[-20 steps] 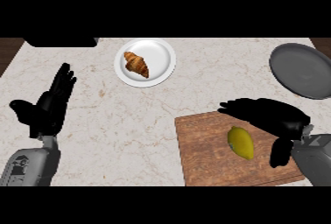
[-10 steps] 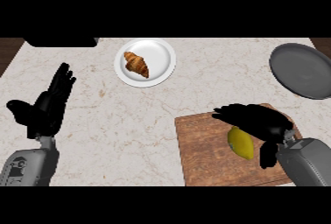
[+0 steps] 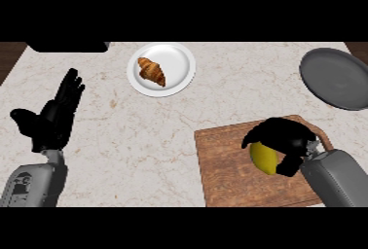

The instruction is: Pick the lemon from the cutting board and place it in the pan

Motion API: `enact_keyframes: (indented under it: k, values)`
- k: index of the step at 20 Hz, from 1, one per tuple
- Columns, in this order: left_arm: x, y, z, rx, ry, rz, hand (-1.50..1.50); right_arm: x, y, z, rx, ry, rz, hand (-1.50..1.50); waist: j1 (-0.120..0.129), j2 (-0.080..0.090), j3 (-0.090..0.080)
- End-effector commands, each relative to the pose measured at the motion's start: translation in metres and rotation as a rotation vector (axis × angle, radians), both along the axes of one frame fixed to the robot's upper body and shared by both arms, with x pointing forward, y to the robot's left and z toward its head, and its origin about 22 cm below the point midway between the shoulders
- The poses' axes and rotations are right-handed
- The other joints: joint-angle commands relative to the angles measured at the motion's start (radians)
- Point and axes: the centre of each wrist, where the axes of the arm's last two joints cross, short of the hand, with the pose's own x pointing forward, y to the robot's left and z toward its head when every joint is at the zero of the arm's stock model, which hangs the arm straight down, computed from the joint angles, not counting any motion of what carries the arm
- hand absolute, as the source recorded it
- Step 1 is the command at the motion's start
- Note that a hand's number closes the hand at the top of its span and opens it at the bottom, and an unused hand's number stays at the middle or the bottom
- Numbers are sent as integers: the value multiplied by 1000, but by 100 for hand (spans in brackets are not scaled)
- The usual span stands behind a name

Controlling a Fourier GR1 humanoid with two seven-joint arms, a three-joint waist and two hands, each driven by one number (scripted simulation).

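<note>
A yellow lemon (image 3: 264,159) lies on the wooden cutting board (image 3: 230,170) at the lower right. My right hand (image 3: 284,138) is curled over it, fingers on its far side and thumb on its near right, hiding its upper end. The grey pan (image 3: 338,78) sits at the upper right, partly cut off by the view's edge. My left hand (image 3: 52,119) rests open at the left, fingers up.
A white plate (image 3: 176,61) with a croissant (image 3: 152,71) stands at the back centre. A dark object (image 3: 68,46) lies at the counter's far left edge. Marble counter stretches between the plate and the board.
My right hand has moved left and closed down over the lemon. The left hand has stayed where it was.
</note>
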Motion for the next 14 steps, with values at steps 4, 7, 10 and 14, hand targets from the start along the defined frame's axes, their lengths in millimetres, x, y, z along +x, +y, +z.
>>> enact_keyframes:
  k: [4,7,10,14]
  values:
    - [-6,-22,5,-9,-13,10,0,-17,-4,-13,23,-25,101,150,-1,-1,0]
    - [1,-2,14,6,-2,-6,0,-10,0,-8,31,-14,98,150,-2,-1,0]
    - [-2,-2,2,0,-8,0,0,4,27,-24,27,-8,-193,150,0,-1,-1]
    - [0,-4,4,-1,-5,-6,0,17,29,-38,17,-20,-645,150,-9,6,-1]
